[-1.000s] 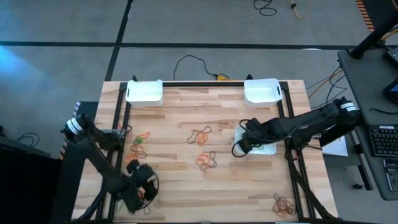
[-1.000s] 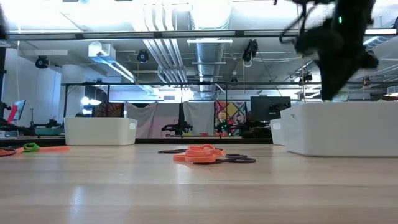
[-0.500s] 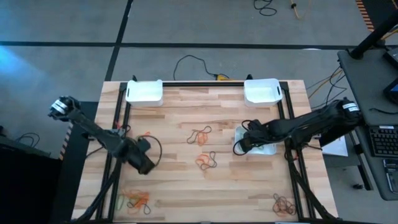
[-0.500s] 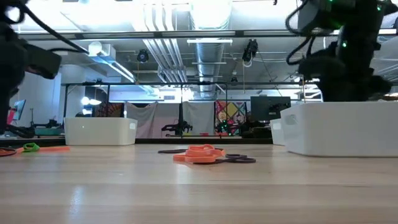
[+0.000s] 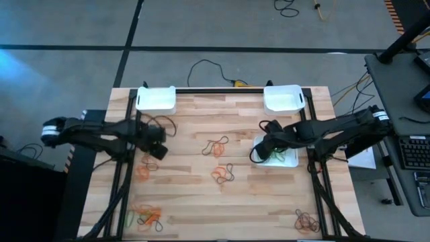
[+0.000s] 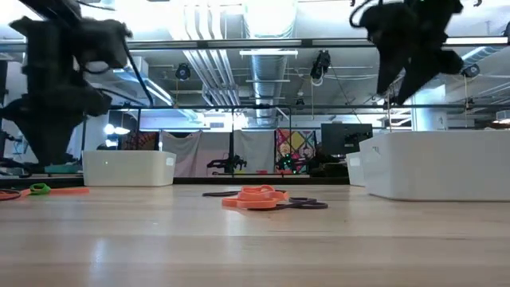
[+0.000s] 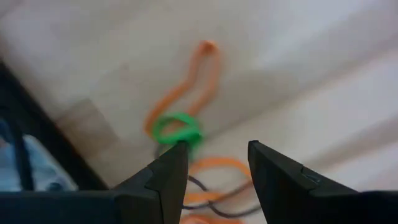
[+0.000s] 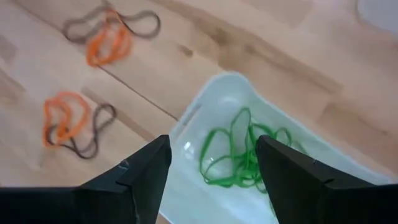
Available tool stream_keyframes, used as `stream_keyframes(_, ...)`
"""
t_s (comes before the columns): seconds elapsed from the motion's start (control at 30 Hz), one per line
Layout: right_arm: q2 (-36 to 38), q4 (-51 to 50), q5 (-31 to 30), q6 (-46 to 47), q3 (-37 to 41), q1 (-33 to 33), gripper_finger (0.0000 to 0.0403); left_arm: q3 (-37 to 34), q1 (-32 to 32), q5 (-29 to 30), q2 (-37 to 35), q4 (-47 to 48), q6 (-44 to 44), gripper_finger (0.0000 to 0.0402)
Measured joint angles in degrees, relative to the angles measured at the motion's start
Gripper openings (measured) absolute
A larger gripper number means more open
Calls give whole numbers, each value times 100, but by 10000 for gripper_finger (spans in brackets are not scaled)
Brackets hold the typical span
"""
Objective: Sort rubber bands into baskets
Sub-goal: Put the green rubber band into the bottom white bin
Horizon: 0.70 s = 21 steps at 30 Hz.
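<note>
Three white baskets stand on the wooden table: far left (image 5: 156, 99), far right (image 5: 282, 98) and mid right (image 5: 287, 159). My right gripper (image 8: 211, 149) hangs open above the mid-right basket (image 8: 186, 127), where green rubber bands (image 8: 239, 155) lie on its floor. My left gripper (image 7: 216, 149) hovers open over the table's left side (image 5: 158, 144), above a green band (image 7: 177, 129) and an orange loop (image 7: 194, 78) lying flat on the wood. More orange and dark bands lie in the middle (image 5: 216, 146), (image 5: 223, 173).
Further band piles lie near the front left corner (image 5: 144, 215) and the front right corner (image 5: 307, 220). Black frame rails run along the table's left (image 5: 127, 134) and right (image 5: 310, 134) sides. The middle pile shows low in the low view (image 6: 263, 198).
My left gripper has swung from the near left corner toward the far edge along the table's left side, turning as it went. My right gripper has risen out of the mid-right basket, and green bands now show lying inside it.
</note>
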<state>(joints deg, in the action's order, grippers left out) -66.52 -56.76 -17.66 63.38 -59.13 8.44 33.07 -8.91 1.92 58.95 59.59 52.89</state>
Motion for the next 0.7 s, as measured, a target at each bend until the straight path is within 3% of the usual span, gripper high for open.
stream_keyframes(0.17, 0, -130, -328, -130, -517, 167, 226, -125, -913, -302, 245, 3, -704, 153)
stream_keyframes(0.47, 0, -154, -849, -311, -940, 409, 226, -279, -1047, -415, 1085, -449, -997, 146)
stream_keyframes(0.7, 0, -169, -834, -360, -910, 408, 226, -283, -788, -516, 1378, -851, -994, 45)
